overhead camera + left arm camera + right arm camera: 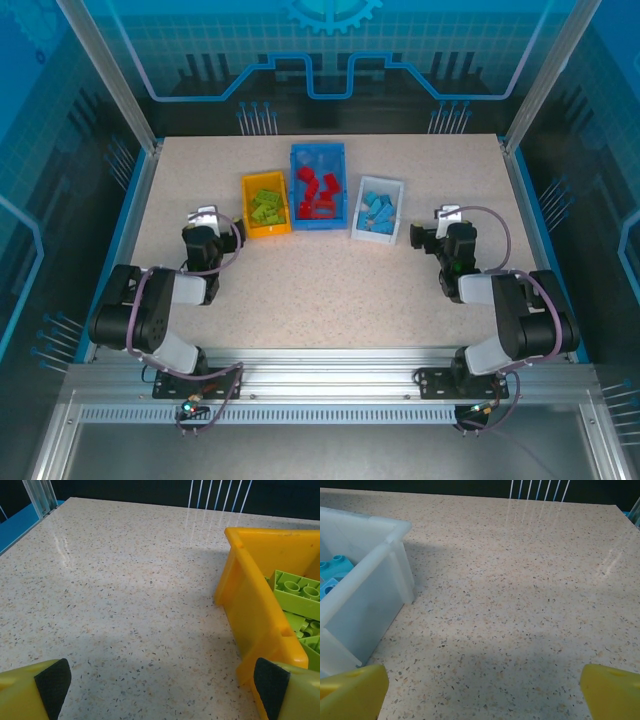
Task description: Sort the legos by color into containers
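Three containers stand side by side in the middle of the table. The yellow-orange bin (266,205) (260,610) holds lime green legos (266,205) (297,592). Red legos (318,193) lie in the blue bin (317,152). The white bin (378,235) (365,600) holds light blue legos (378,211) (332,567). My left gripper (205,218) (162,690) is open over bare table, just left of the yellow-orange bin. My right gripper (443,216) (482,695) is open too, right of the white bin, with nothing between its fingers.
The speckled tabletop (330,290) stretches between the bins and the arm bases. Blue rails and clear panels (520,140) wall in the table's sides and back.
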Tool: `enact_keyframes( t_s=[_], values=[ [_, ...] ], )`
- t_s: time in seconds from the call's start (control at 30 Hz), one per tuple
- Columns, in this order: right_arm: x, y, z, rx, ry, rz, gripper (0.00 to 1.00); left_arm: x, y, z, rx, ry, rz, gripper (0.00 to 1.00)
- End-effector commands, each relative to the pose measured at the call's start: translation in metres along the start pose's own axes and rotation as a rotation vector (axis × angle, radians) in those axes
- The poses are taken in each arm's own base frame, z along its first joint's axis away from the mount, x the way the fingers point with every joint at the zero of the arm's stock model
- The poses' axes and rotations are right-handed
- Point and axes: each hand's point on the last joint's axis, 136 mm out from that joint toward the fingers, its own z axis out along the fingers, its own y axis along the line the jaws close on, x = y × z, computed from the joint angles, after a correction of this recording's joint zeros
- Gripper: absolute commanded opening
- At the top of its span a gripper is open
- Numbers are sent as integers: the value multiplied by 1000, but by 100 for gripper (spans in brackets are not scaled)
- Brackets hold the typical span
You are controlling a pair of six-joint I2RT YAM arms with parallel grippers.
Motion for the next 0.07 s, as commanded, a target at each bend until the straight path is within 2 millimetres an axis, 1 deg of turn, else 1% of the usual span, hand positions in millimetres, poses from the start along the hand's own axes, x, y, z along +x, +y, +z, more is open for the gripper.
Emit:
enact_keyframes(
  t_s=[0.0,0.03],
  values=[
    [-8,2,3,2,-19,-13,100,-6,-1,1,16,-25,-1,99],
    [-8,0,2,6,-22,-6,100,-5,-1,1,16,-24,-1,99]
  ],
)
